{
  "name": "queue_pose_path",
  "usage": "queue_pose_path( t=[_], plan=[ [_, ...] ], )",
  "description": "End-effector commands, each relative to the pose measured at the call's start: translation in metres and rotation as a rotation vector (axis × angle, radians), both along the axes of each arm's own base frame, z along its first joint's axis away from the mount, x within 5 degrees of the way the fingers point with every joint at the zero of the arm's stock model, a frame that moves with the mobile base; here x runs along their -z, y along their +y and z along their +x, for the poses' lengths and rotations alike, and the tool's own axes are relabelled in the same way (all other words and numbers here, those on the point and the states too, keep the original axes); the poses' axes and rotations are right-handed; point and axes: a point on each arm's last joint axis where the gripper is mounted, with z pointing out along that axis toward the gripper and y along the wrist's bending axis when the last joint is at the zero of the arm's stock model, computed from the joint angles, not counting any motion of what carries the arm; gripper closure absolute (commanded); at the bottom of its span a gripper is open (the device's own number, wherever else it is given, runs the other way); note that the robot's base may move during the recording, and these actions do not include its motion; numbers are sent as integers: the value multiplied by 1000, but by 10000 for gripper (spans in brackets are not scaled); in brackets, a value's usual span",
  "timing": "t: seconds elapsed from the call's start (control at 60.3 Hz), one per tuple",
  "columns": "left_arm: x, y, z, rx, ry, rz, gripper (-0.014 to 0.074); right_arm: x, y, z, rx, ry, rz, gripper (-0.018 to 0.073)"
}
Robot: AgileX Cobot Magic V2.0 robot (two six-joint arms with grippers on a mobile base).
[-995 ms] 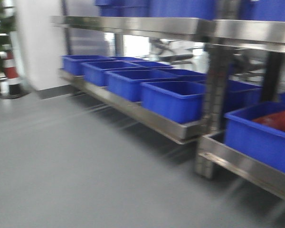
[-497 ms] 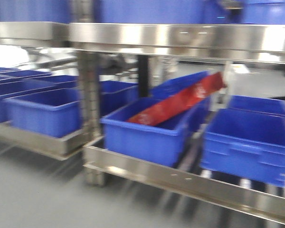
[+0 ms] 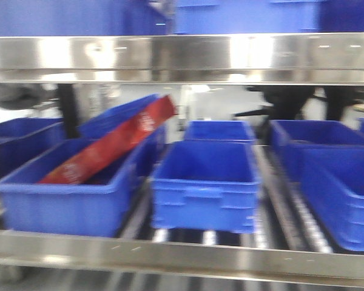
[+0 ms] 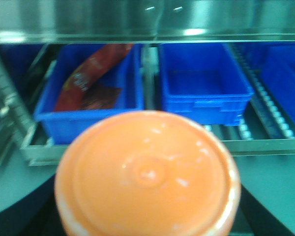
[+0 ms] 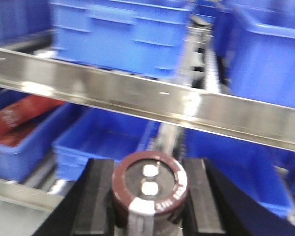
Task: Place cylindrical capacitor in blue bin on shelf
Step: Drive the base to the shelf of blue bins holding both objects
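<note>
The cylindrical capacitor [image 5: 150, 184], dark brown with a pale stripe and two silvery terminals on top, stands upright between the black fingers [image 5: 99, 196] of my right gripper [image 5: 150, 199], which is shut on it. It is held in front of the steel shelf [image 5: 137, 98], below the middle rail. An empty blue bin [image 5: 105, 137] sits on the lower level just ahead; it also shows in the front view [image 3: 205, 182] and the left wrist view [image 4: 204, 83]. My left gripper [image 4: 147, 196] is hidden behind a round orange container [image 4: 147, 172] that it holds.
A blue bin [image 3: 67, 194] with a slanted red package [image 3: 109, 145] stands left of the empty one. More blue bins [image 3: 333, 182] stand to the right and on the upper level [image 5: 123, 32]. Roller tracks [image 3: 291, 212] run between bins. A wide steel front rail [image 3: 182, 257] lies low.
The front view has swept right along the shelf. The bin with the red package moved from right to left of view, and the shelf now faces the camera squarely and closer.
</note>
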Motion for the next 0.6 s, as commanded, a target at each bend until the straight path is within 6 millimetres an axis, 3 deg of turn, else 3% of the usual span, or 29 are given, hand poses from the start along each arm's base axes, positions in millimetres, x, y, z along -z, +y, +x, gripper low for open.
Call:
queue_pose_path(
  t=[0.0,0.58],
  plan=[
    [-2,-1,-1,8,-20,-11,707,-2,-1,1,8,-26,-7,693],
    [-2,-1,-1,8,-20,-11,707,-2,-1,1,8,-26,-7,693]
  ],
)
